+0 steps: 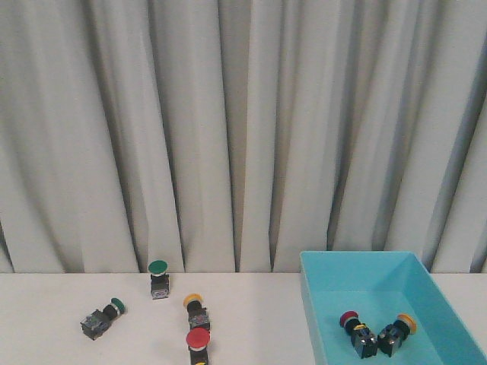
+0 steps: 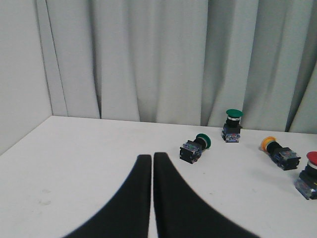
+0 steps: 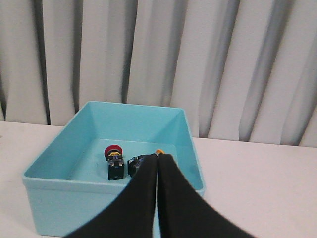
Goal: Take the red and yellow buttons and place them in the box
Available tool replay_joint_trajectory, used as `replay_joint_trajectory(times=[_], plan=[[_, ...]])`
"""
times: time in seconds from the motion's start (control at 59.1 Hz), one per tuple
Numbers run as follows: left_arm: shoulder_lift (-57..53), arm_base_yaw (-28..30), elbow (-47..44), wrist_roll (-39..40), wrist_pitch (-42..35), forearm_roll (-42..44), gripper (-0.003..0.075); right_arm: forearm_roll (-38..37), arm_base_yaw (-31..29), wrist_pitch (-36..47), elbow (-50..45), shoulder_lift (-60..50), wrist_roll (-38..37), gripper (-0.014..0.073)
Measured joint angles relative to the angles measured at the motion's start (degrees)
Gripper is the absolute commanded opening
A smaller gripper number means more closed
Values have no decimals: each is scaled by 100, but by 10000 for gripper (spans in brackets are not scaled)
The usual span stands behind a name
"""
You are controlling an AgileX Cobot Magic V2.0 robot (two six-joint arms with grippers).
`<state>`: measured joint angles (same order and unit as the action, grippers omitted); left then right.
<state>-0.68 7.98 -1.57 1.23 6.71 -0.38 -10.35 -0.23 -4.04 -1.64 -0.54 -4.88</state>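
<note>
The light cyan box (image 1: 319,304) stands at the right of the table. A red button (image 1: 355,327) and a yellow button (image 1: 398,333) lie inside it; both show in the right wrist view, the yellow (image 3: 136,164) partly behind my fingers. On the table a yellow button (image 1: 196,310) and a red button (image 1: 198,347) lie left of the box; both show in the left wrist view, the yellow (image 2: 280,152) and the red (image 2: 309,174). My left gripper (image 2: 151,157) is shut and empty above the table. My right gripper (image 3: 158,157) is shut and empty, short of the box.
Two green-capped buttons are on the table: one upright at the back (image 1: 158,278) (image 2: 232,125), one lying on its side at the left (image 1: 102,318) (image 2: 194,148). A grey curtain (image 1: 243,129) hangs behind the table.
</note>
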Motion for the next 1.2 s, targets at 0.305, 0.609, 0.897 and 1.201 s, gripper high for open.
replay_joint_trajectory(times=[0.305,0.609,0.897,1.201], plan=[[0,0,0,0,0,0,-6,22,-20,-278,0,0,0,-4],[0,0,0,0,0,0,-6,22,-20,-296,0,0,0,-4],[0,0,0,0,0,0,-6,22,-20,-301,0,0,0,-4],[0,0,0,0,0,0,-6,23,-20,-301,0,0,0,-4]])
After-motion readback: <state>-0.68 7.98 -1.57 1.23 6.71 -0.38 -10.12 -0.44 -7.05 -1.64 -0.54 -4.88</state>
